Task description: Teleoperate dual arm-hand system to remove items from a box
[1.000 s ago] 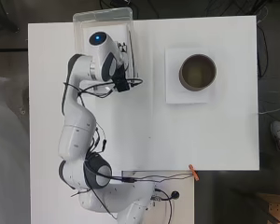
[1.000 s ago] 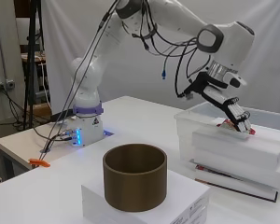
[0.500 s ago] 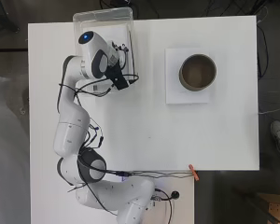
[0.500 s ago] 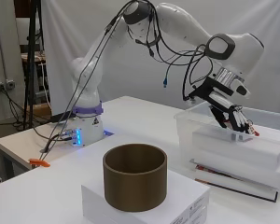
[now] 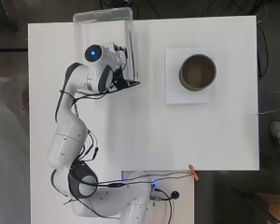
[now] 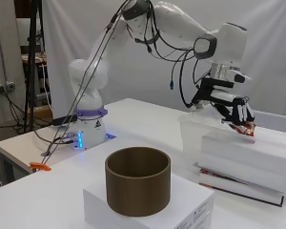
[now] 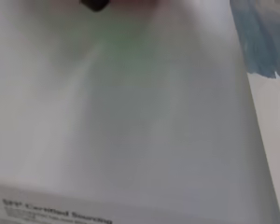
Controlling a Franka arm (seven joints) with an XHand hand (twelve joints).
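Observation:
A clear plastic box [image 5: 102, 14] stands at the table's far left corner; in the side view its see-through wall [image 6: 193, 131] shows at the right. Inside it lie stacked white cartons [image 6: 248, 152], and the wrist view is filled with the top of one white carton [image 7: 130, 116]. A small red-orange item [image 6: 244, 128] hangs just above the top carton. My hand [image 6: 236, 110] is over the box and holds that item. From overhead the hand [image 5: 120, 55] sits by the box's right wall, mostly hidden under the arm.
A brown cylinder [image 5: 197, 72] [image 6: 137, 186] stands on a flat white carton [image 5: 175, 93] [image 6: 190, 207] to the right of the box. An orange clip [image 5: 192, 171] [image 6: 39, 166] lies at the table's near edge. Cables hang from the arm.
The arm has shifted a little over the box and the hand has closed on the red-orange item and lifted it.

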